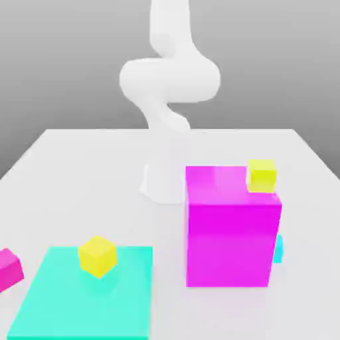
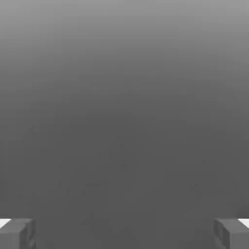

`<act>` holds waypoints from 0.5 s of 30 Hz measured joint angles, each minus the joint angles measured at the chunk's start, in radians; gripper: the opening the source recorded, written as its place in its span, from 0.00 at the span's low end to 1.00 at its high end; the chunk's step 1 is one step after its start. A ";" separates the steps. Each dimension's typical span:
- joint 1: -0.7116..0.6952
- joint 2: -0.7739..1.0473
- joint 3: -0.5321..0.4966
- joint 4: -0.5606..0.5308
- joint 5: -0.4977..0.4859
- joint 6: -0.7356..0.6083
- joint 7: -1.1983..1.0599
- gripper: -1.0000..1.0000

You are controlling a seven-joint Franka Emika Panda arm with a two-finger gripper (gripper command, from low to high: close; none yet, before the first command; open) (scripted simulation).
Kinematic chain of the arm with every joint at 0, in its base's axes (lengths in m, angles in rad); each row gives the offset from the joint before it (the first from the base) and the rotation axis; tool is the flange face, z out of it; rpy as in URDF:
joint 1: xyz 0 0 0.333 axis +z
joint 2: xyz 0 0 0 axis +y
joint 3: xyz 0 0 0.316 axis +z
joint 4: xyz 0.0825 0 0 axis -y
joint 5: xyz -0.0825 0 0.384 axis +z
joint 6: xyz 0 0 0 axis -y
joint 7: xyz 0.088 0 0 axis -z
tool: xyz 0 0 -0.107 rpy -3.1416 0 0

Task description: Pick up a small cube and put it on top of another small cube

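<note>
Two yellow cubes show in the exterior view, one (image 1: 97,256) on a flat cyan mat (image 1: 60,302), the other (image 1: 261,174) atop the big glossy magenta block (image 1: 231,229); the small magenta cube (image 1: 9,268) lies at that view's left edge beside the mat, well apart from the smooth white arm (image 1: 167,86). In the hand view the gripper (image 2: 124,233) faces plain grey, its matte grey fingers (image 2: 17,233) spread wide with nothing between them.

The white desk (image 1: 80,172) carries a teal mat (image 1: 60,302), the small magenta cube (image 1: 9,267) beside that mat, and a big magenta block (image 1: 232,232) on the mat's other side.
</note>
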 joint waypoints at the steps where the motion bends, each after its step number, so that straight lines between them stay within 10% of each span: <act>1: -0.005 0.039 -0.021 -0.004 0.005 0.014 -0.007 0.50; 15: -0.100 0.547 -0.277 -0.059 0.133 0.188 -0.144 0.50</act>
